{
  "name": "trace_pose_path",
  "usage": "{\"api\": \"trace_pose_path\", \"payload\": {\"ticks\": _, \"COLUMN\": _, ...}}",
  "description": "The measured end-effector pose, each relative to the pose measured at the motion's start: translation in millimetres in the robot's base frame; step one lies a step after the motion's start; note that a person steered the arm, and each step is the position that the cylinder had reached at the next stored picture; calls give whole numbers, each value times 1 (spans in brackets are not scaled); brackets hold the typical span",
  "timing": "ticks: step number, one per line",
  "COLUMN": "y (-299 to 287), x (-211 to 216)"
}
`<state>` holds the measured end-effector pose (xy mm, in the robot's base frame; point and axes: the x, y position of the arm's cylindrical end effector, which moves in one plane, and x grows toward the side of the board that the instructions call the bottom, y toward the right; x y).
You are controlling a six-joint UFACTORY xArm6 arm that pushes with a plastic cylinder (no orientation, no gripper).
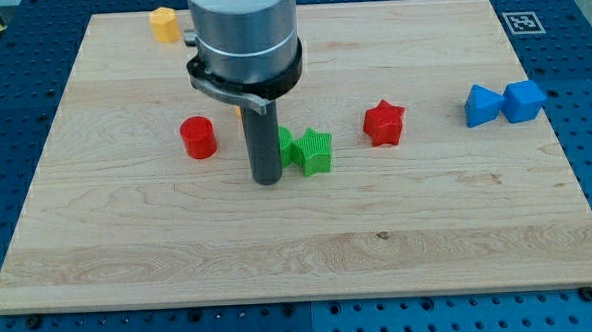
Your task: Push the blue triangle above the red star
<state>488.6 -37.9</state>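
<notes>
The red star (383, 122) lies right of the board's middle. The blue triangle (483, 106) lies near the view's right edge of the board, touching a blue cube-like block (524, 100) on its right. My tip (267, 178) rests on the board left of the middle, just left of a green star (314, 151) and a second green block (286, 143) partly hidden behind the rod. The tip is far to the left of the blue triangle and the red star.
A red cylinder (199, 137) stands left of my tip. A yellow-orange block (165, 24) sits near the board's top edge, left of the arm body. A small orange sliver (239, 112) shows behind the rod. The wooden board (300, 246) has blue pegboard around it.
</notes>
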Motion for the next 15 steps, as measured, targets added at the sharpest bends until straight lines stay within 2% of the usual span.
{"api": "trace_pose_path", "payload": {"ticks": 1, "y": 0, "x": -3}}
{"api": "trace_pose_path", "payload": {"ticks": 2, "y": 0, "x": 13}}
{"api": "trace_pose_path", "payload": {"ticks": 3, "y": 35, "x": 32}}
{"api": "trace_pose_path", "payload": {"ticks": 4, "y": 131, "x": 26}}
{"api": "trace_pose_path", "payload": {"ticks": 5, "y": 224, "x": 11}}
{"api": "trace_pose_path", "payload": {"ticks": 6, "y": 264, "x": -29}}
{"api": "trace_pose_path", "payload": {"ticks": 7, "y": 278, "x": -83}}
{"api": "trace_pose_path", "payload": {"ticks": 9, "y": 278, "x": -99}}
{"api": "trace_pose_path", "payload": {"ticks": 10, "y": 271, "x": -121}}
{"api": "trace_pose_path", "payload": {"ticks": 12, "y": 256, "x": -124}}
{"api": "trace_pose_path", "payload": {"ticks": 15, "y": 191, "x": -108}}
